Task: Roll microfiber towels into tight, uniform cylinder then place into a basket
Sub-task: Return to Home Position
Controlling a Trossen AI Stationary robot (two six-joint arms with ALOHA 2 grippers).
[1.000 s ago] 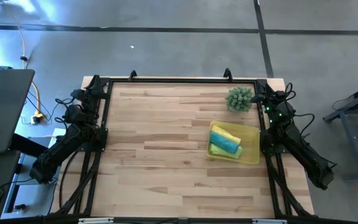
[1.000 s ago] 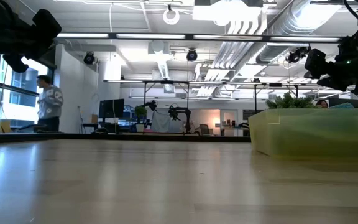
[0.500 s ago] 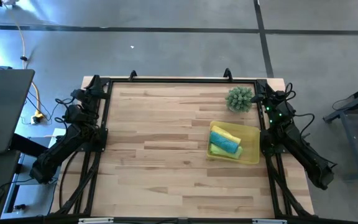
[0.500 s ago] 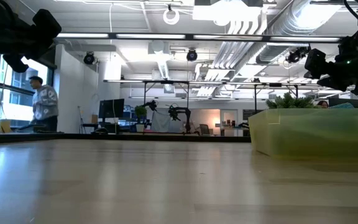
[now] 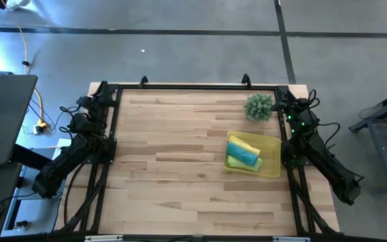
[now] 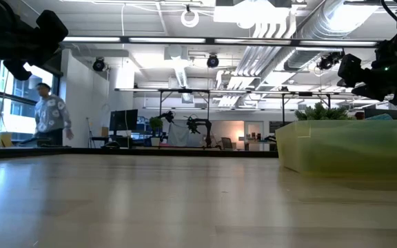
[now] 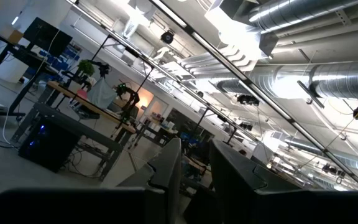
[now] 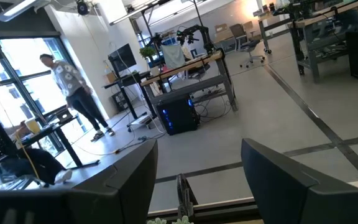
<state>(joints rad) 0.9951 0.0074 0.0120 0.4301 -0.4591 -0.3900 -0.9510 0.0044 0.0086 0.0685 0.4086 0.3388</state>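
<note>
Your right gripper (image 8: 197,155), fingers wide apart and empty, is folded at the tabletop's (image 5: 180,154) right edge, nearest the basket (image 5: 272,168). The left gripper (image 7: 196,149), narrowly parted, waits at the left edge. The rolled blue towel (image 5: 242,154), yellow towel (image 5: 247,142) and green towel (image 5: 237,163) lie slantwise inside; the green one shows plainly below the blue.

We take this for a robotics lab: exposed silver ducts (image 7: 325,79) run under the ceiling, long benches (image 8: 194,62) carry monitors (image 8: 122,55) and a robot arm (image 6: 197,126), and a person (image 6: 49,118) stands near tall windows (image 8: 14,81).
</note>
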